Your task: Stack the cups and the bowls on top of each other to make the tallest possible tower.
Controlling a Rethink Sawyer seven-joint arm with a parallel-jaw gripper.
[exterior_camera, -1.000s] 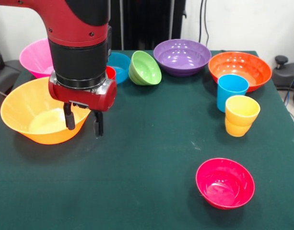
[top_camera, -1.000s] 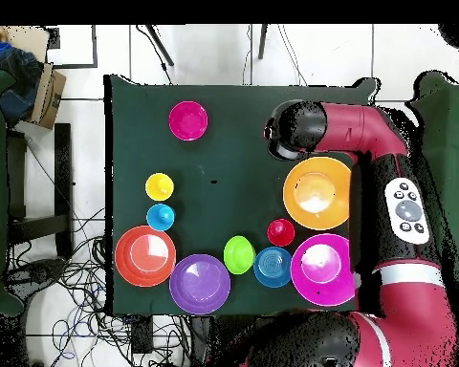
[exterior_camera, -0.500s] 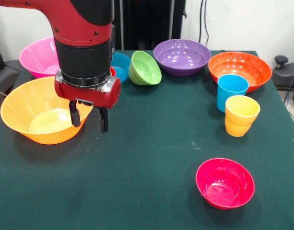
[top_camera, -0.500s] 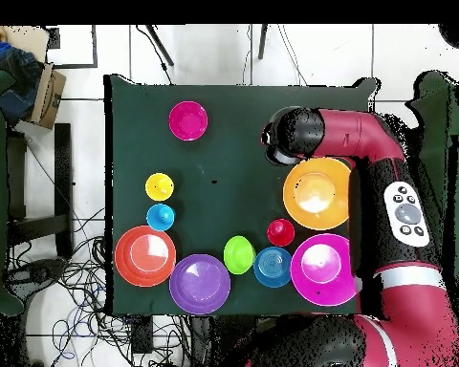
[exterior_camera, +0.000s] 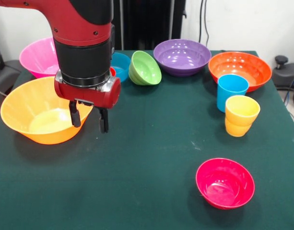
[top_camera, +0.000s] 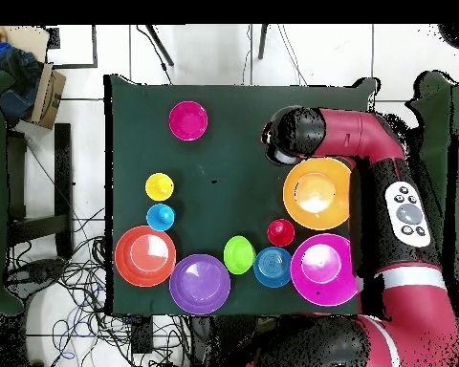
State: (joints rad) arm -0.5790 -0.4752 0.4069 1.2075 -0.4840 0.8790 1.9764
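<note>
Fingers (exterior_camera: pixel 88 120) apart, empty, prob. just off yellow-orange bowl (exterior_camera: pixel 27 103) rim; open cloth beside.

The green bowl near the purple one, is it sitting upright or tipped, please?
Tipped: the green bowl leans on its side, its opening facing sideways.

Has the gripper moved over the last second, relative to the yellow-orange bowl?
Yes. The gripper has shifted a little away from the yellow-orange bowl, toward the table's middle; it is open and empty.
</note>
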